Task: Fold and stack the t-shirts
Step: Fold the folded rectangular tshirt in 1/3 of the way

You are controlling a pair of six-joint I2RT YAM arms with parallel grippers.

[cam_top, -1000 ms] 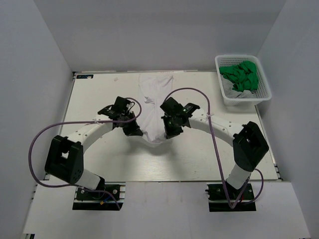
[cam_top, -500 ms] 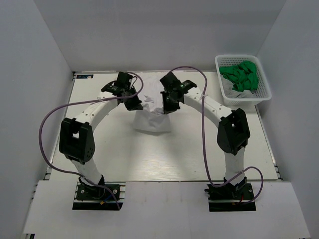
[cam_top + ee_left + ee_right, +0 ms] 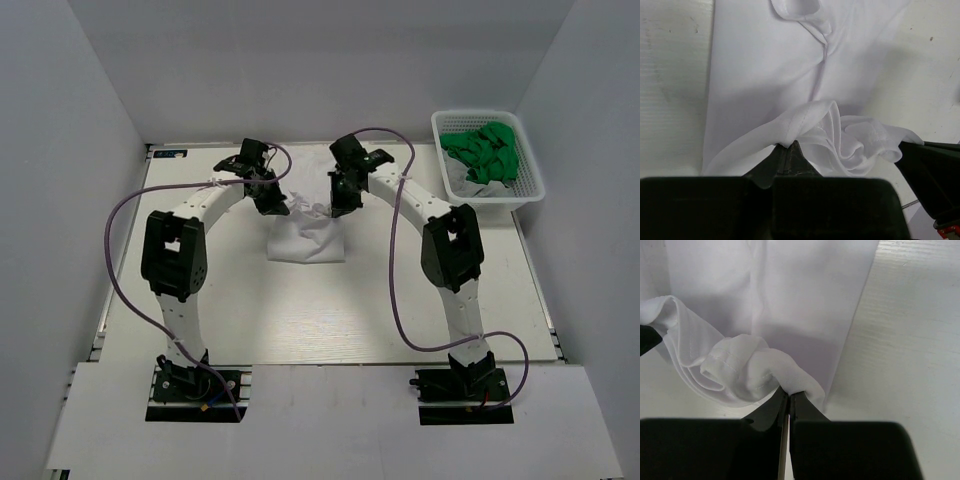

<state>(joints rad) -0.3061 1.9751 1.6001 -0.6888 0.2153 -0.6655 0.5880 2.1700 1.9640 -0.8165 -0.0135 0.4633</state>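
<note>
The white t-shirt [image 3: 306, 238] lies folded over on the table's far middle. My left gripper [image 3: 276, 206] is shut on its bunched hem at the shirt's far left. My right gripper [image 3: 336, 204] is shut on the hem at the far right. In the left wrist view the gripper [image 3: 789, 146] pinches a white fold of the shirt [image 3: 765, 65], which lies flat beyond it. In the right wrist view the gripper [image 3: 789, 394] pinches a rolled white fold over the flat shirt [image 3: 790, 285]. Green t-shirts [image 3: 484, 152] lie crumpled in the basket.
A white mesh basket [image 3: 530, 190] stands at the far right beside the table's right edge. Both arms reach across the table [image 3: 200, 290] to its far part. Grey walls close in the back and both sides.
Both grippers have carried the shirt's near edge away from the arm bases to the far side, doubling the shirt over into a shorter rectangle.
</note>
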